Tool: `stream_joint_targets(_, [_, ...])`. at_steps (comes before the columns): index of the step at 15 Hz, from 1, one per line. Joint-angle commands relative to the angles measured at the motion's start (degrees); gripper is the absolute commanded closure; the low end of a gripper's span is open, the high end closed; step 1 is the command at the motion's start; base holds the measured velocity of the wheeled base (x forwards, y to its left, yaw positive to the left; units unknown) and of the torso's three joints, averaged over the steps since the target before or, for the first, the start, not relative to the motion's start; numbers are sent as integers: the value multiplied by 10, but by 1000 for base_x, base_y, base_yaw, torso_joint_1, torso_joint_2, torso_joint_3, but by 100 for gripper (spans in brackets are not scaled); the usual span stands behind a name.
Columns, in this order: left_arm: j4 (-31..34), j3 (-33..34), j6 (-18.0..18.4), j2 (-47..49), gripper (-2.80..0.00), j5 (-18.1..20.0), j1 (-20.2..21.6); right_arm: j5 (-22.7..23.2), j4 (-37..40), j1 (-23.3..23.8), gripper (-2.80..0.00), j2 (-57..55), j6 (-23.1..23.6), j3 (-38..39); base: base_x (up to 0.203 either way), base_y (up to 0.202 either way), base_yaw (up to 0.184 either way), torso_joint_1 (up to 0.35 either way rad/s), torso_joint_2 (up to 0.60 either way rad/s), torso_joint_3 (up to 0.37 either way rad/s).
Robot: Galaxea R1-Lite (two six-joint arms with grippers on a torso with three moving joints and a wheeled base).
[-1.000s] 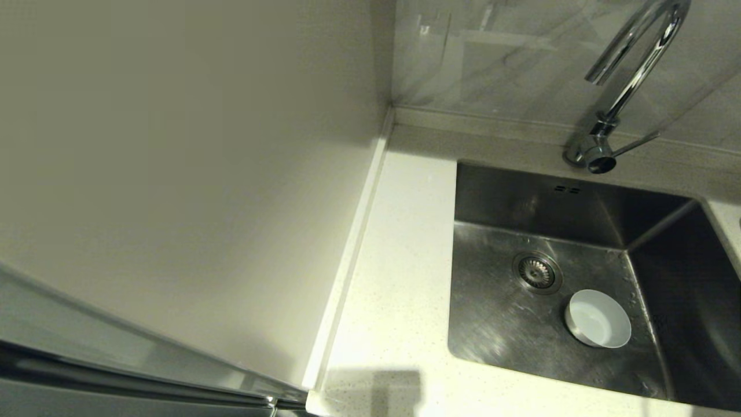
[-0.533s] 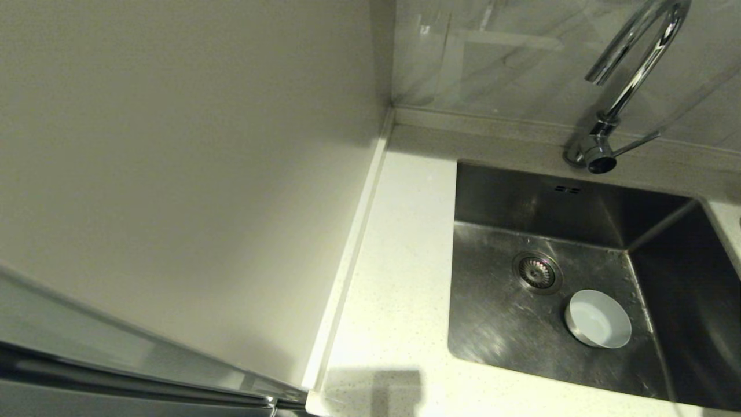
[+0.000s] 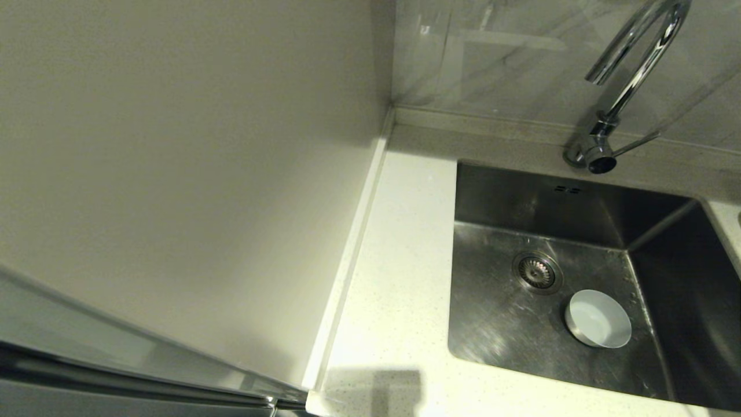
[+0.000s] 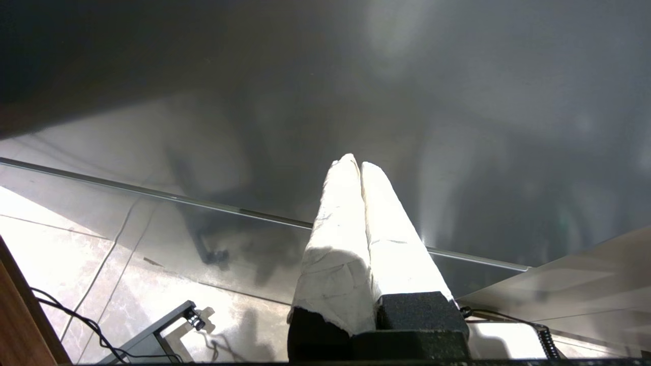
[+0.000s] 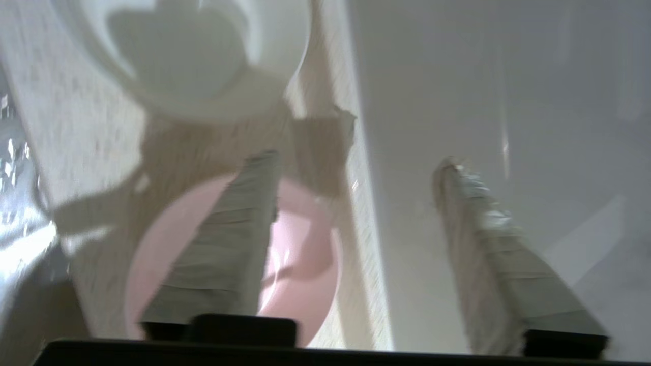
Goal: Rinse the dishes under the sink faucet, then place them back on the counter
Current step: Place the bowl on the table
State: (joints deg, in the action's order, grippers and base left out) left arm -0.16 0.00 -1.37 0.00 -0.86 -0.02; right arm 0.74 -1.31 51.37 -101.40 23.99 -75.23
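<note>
**Moving down over the pink bowl: nothing in the sink has moved**

Looking from the head view, almost nothing has changed in the last second. The pale blue bowl [image 3: 598, 318] sits upright on the floor of the sink [image 3: 492, 336], toward its front right corner and near the drain [image 3: 536, 272]. It is in the same spot as before. The faucet [image 3: 631, 75] stands at the back edge of the sink, and I can see no water coming out. The strip of counter [image 3: 399, 278] along the sink's left edge has no bowl on it.

The right gripper [image 5: 356, 160] does not show in the head view. Its own camera shows its two fingers spread wide, holding nothing. It is moving down over the pink bowl [image 5: 305, 274], which sits on the counter close to the raised edge strip by the wall. The white bowl [image 5: 203, 61] is on the counter near it.

The left gripper [image 4: 354, 162] is parked away from the sink, its fingers pressed together with nothing between them.

I think the pink bowl is the next one to be picked up. The blue bowl has yet to go back on the counter.
</note>
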Motion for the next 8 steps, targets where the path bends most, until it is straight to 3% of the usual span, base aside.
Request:
stream_joint_targets(1, [0, 0, 0, -3, 0, 0, 0, 3, -19, 0, -280, 4, 1, -5, 0, 0, 0, 0, 0, 0])
stream_joint_targets(4, [0, 0, 0, -2, 0, -1, 0, 17, -26, -31, -280, 35, 1, 0, 0, 0, 0, 0, 0, 0])
stream_joint_targets(8, [0, 0, 0, -2, 0, 0, 0, 20, -20, -151, -280, 100, 3, 72, 0, 0, 0, 0, 0, 0])
